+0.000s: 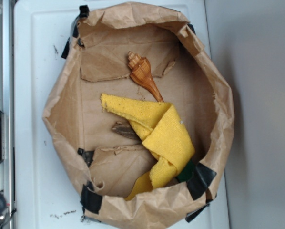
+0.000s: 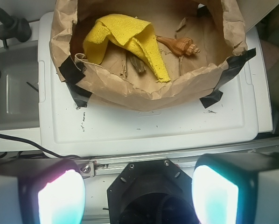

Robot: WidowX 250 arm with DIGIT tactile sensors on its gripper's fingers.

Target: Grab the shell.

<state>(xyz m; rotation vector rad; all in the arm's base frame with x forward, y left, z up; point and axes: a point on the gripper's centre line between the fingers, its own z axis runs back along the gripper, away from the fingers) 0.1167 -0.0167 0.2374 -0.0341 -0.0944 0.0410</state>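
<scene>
While the paper bag (image 1: 61, 114) sits on the white tray (image 1: 33, 71), yellow cloth (image 1: 164, 131) covers the shell's (image 1: 142, 74) tail tip, far-centre inside. Gripper (image 2: 138, 193) released, well short of the bag. Advice: descend over the spire end, clear of cloth.

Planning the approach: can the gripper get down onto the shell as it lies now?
Probably yes. The shell lies bare on the bag floor, only its tail tip meeting the yellow cloth. The gripper is open, outside the paper bag, whose raised walls favour coming from above.
</scene>
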